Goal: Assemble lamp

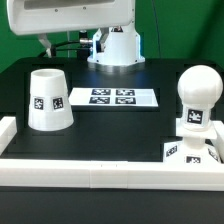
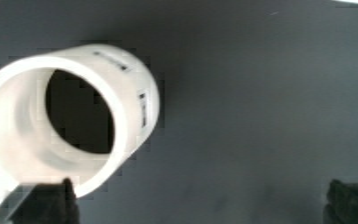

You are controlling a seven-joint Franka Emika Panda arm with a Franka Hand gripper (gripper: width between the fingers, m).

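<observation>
On table, shade (image 1: 49,99) upright, narrow-end-up.

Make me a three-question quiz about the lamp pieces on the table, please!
1. Where is the shade in the exterior view?
A. at that view's left
B. at that view's right
C. on the marker board

2. How many tags show on the marker board?
A. one
B. four
C. nine

3. Which way does the shade stand?
A. on its side
B. wide end down
C. wide end up

Answers:
1 A, it stands left of the marker board, opposite the bulb post.
2 B, four black-and-white squares show there.
3 B, its narrow open end faces up.
</observation>
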